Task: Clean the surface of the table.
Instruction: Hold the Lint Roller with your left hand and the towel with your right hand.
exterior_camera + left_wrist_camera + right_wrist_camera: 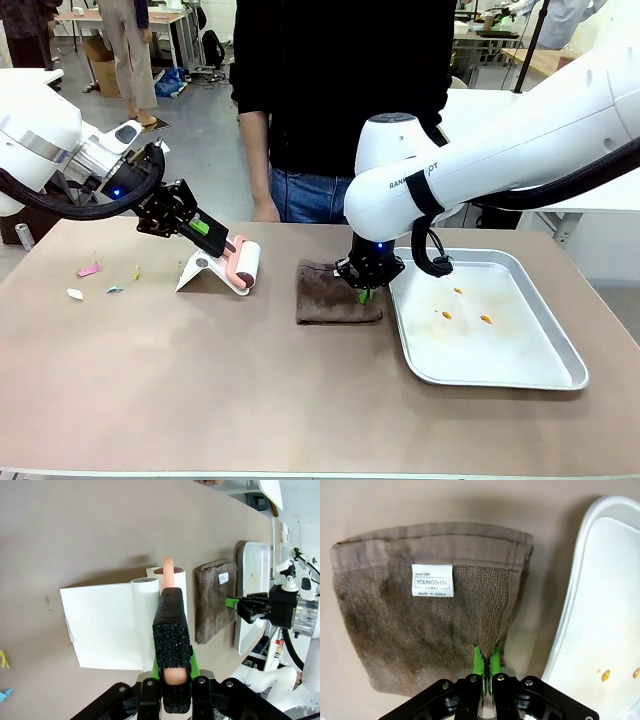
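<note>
Gripping what, that left pincer (172, 667)? (Mo)

A lint roller (245, 265), by its pink handle with the black foam sleeve. The jaws are clamped narrow on it. The roll rests on a white tent-shaped stand just beyond the fingertips. (Di)

And the right pincer (486, 657)? (Mo)

Nearly closed as well, green pads pinching a raised fold at the near edge of a brown towel (410, 630). The towel spreads flat on the tan top ahead of the fingers. A metal tray (470, 350) sits just beside that pincer, on the side away from the roller, with a few orange specks (447, 314) in it. (Di)

Which step is this, then? (Mo)

I'd judge both tools are grasped and the cleaning itself is not yet done. Paper scraps (90, 269), pink, yellow, white and blue, lie on the table behind the left pincer, away from the roll. (Di)

What does the next move call for? (Mo)

Probably lifting the roller, carrying it back over those scraps and pressing the roll down; the stand can stay behind. The right pincer would need to raise its fold clear of the tray rim, then wipe. A pinch on so thin a fold could slip. (Di)
</note>
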